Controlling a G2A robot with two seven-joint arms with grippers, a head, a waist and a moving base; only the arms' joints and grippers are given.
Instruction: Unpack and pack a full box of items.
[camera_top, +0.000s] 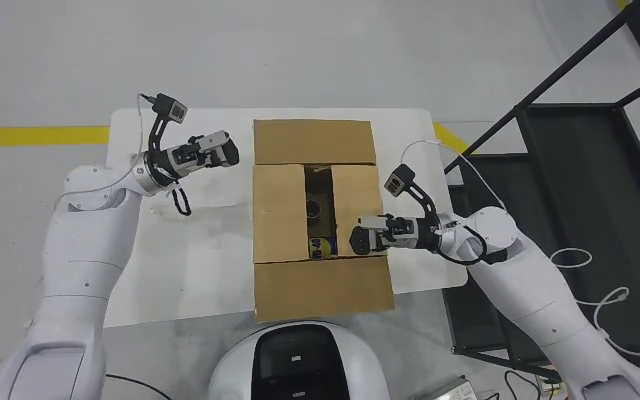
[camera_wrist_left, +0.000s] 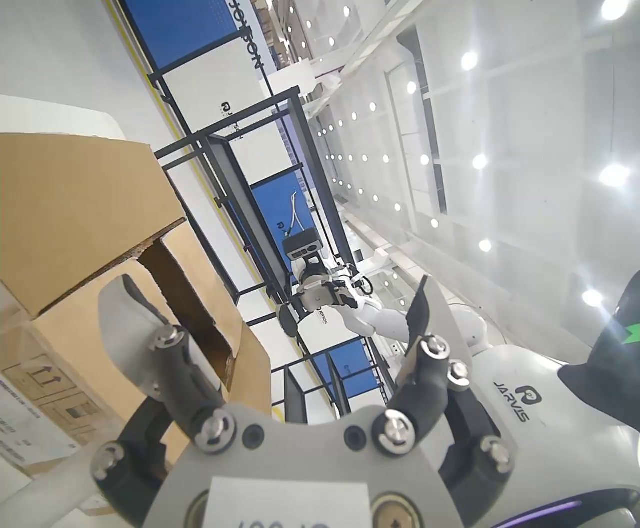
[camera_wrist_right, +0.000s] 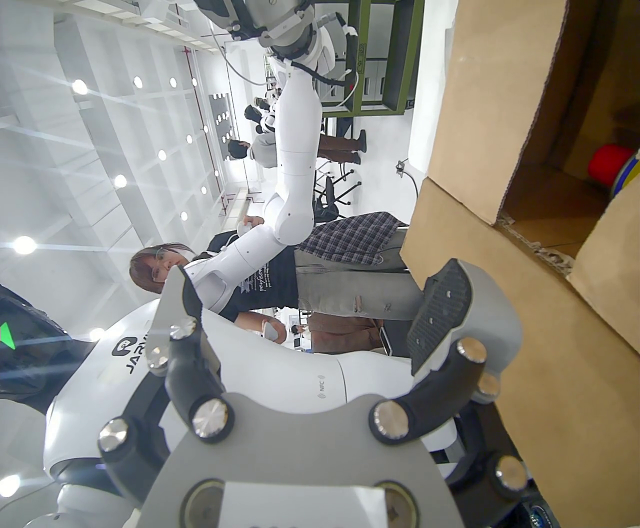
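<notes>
A brown cardboard box (camera_top: 312, 210) stands in the middle of the white table. Its far and near flaps lie folded outward, and the two side flaps lean inward with a gap between them. Through the gap I see a dark round item (camera_top: 313, 208) and a yellow-and-blue item (camera_top: 322, 245). My left gripper (camera_top: 232, 150) hovers open beside the box's far left corner, with the box (camera_wrist_left: 75, 200) close to one finger (camera_wrist_left: 135, 320). My right gripper (camera_top: 356, 240) is open over the right side flap near the front; one padded finger (camera_wrist_right: 442, 310) sits close against the cardboard (camera_wrist_right: 500, 100). A red item (camera_wrist_right: 607, 162) shows inside.
A black metal rack (camera_top: 560, 150) stands just right of the table (camera_top: 200, 270). A yellow line (camera_top: 50, 133) runs across the floor at the left. Bare tabletop lies left of the box.
</notes>
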